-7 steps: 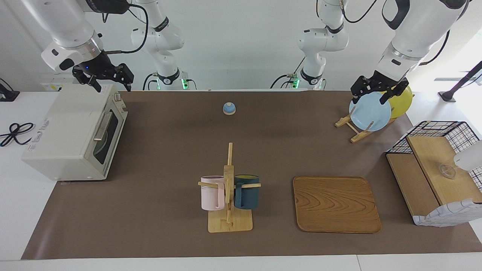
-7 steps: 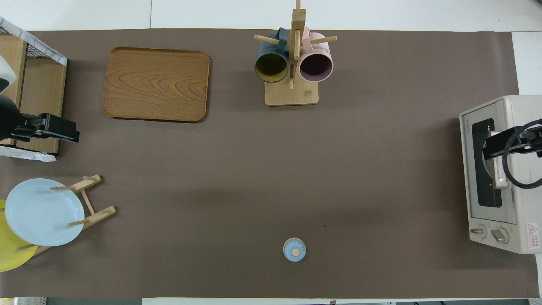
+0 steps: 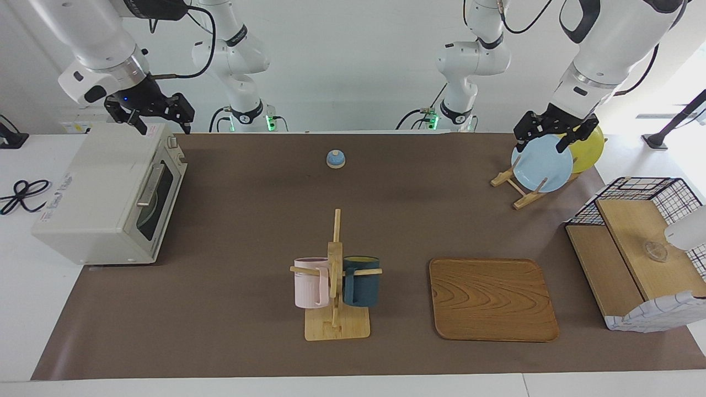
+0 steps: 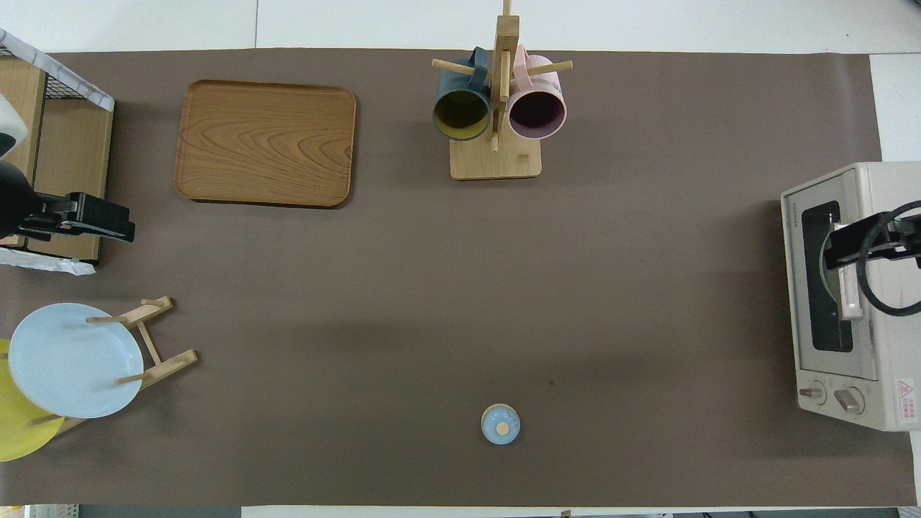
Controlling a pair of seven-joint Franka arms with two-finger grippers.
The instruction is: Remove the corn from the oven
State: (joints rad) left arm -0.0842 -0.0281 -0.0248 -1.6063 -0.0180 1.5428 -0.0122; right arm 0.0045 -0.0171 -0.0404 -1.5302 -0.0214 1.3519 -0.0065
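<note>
The desk (image 3: 248, 231) is covered by a brown mat. At the right arm's end stands the off-white toaster oven (image 3: 105, 193), door shut, with a metal bar handle (image 3: 150, 184) across the dark glass and two knobs (image 4: 831, 396) at the end of its front nearer the robots. Small lettering runs along the door frame and a red warning sticker sits on the top near the knobs; neither can be read. The corn cannot be seen; only a pale round shape shows through the glass.

The right gripper (image 3: 160, 122) hangs over the top of the oven, near its middle, jaws apart and holding nothing. A black cable loops from it over the oven top in the overhead view.

The left gripper (image 3: 543, 139) hangs beyond the wooden plate rack (image 3: 518, 190), jaws apart and empty, high above the table and off to the side of the pale blue plate (image 3: 541, 164), with the yellow plate (image 3: 590, 149) standing beside it in the rack.

Below this gripper in the facing view, farther from the robots, sit a wire basket with wooden boards (image 3: 634, 253) and a wooden tray (image 3: 491, 298). Between the two grippers, mid-desk, a wooden mug tree (image 3: 335, 286) carries a pink mug (image 3: 310, 282) and a dark teal mug (image 3: 361, 281). A small blue bell-shaped object (image 3: 335, 159) with a tan top sits alone, nearer the robots than the mug tree.
</note>
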